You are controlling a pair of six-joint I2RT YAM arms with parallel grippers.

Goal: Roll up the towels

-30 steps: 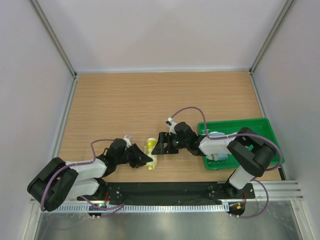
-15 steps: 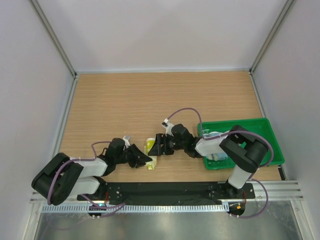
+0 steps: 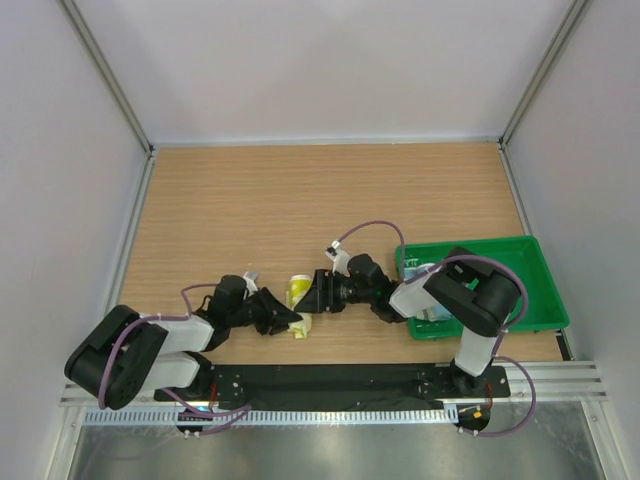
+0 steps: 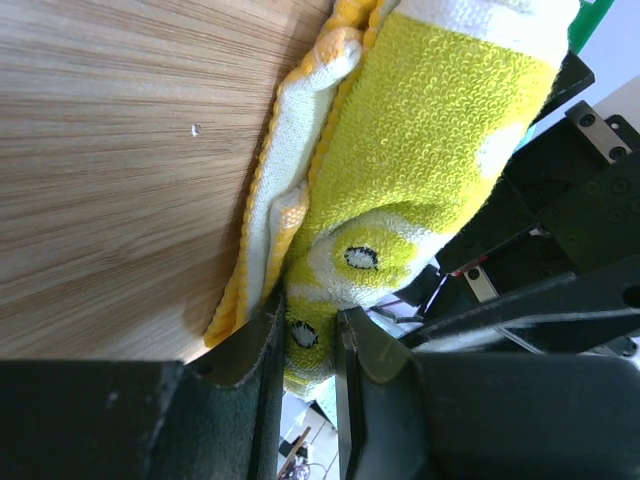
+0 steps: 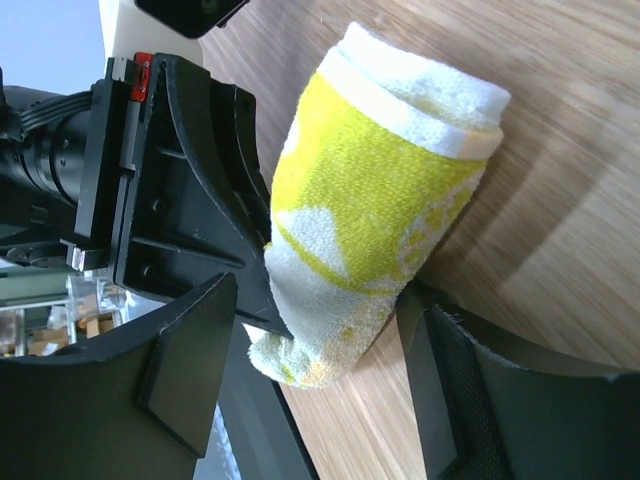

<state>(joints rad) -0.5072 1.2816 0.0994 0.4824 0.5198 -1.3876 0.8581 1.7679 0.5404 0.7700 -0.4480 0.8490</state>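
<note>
Tightness is depending, I judge, on even pressure: the left gripper (image 4: 305, 320) is pinching one end of the rolled yellow towel (image 3: 298, 298), lying on the table (image 3: 300, 200) near its front edge, while the right gripper (image 5: 330, 330) is straddling it with jaws spread.

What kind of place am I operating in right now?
Probably a lab robot test cell: a wood-grain table boxed in by plain white panels on metal framing, two arms bolted to a rail at its near edge, and a green tray.
</note>
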